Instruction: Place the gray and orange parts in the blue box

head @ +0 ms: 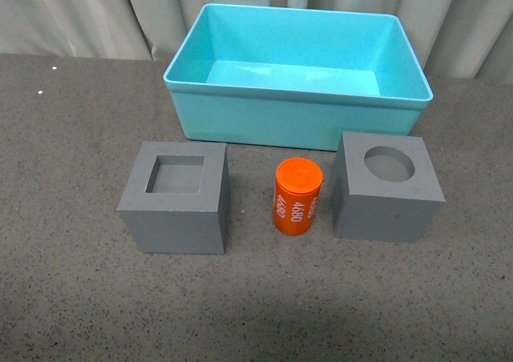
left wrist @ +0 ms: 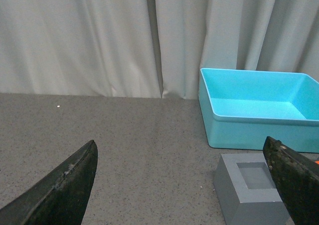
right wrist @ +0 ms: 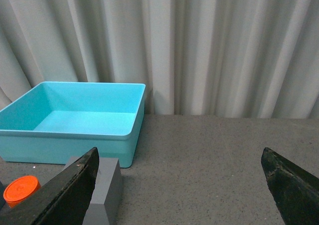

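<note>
Gray table [head: 256, 306], blue box [head: 296, 122] before curtain [head: 80, 14]

Light: even, soft, from above | shadows: faint beside gray cubes [head: 175, 218] [head: 386, 208] | glare: pale sheen on blue box [head: 288, 120] floor | focus: sharp

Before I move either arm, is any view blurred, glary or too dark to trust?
Front view: even light, sharp, no hard shadows, mild sheen inside the blue box, "4680" on the orange cylinder legible. Left wrist view: square-recess cube sharp, fingers dark and soft-edged. Right wrist view: the same dark fingers, no glare.
</note>
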Robot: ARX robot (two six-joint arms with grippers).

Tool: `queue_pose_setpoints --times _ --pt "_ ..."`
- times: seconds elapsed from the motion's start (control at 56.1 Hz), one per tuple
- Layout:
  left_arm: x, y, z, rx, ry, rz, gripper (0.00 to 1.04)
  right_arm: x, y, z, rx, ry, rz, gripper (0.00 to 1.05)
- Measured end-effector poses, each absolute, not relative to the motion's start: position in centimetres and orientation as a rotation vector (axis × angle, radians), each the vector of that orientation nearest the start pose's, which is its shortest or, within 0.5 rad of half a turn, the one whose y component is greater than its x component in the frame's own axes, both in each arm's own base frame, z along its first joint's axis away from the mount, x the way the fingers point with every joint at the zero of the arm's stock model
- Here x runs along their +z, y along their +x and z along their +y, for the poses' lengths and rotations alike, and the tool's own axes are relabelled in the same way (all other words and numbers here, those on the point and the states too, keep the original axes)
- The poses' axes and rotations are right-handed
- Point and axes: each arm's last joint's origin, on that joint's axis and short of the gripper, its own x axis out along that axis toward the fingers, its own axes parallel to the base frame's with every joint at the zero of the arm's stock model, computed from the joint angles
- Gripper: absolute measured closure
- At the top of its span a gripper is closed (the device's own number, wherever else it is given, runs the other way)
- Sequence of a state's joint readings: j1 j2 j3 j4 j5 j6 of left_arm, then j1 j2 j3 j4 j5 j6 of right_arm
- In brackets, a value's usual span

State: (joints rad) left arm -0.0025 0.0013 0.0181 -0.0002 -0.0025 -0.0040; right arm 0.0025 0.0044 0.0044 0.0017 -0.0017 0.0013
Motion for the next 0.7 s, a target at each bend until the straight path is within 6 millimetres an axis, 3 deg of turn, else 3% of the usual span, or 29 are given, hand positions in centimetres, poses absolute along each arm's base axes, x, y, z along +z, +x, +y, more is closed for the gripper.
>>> queue_pose_setpoints --times 0.695 --pt "16.96 9.66 -0.02 0.000 -0.004 -0.017 0.07 16.48 9.77 0.03 0.004 0.001 -0.002 0.10"
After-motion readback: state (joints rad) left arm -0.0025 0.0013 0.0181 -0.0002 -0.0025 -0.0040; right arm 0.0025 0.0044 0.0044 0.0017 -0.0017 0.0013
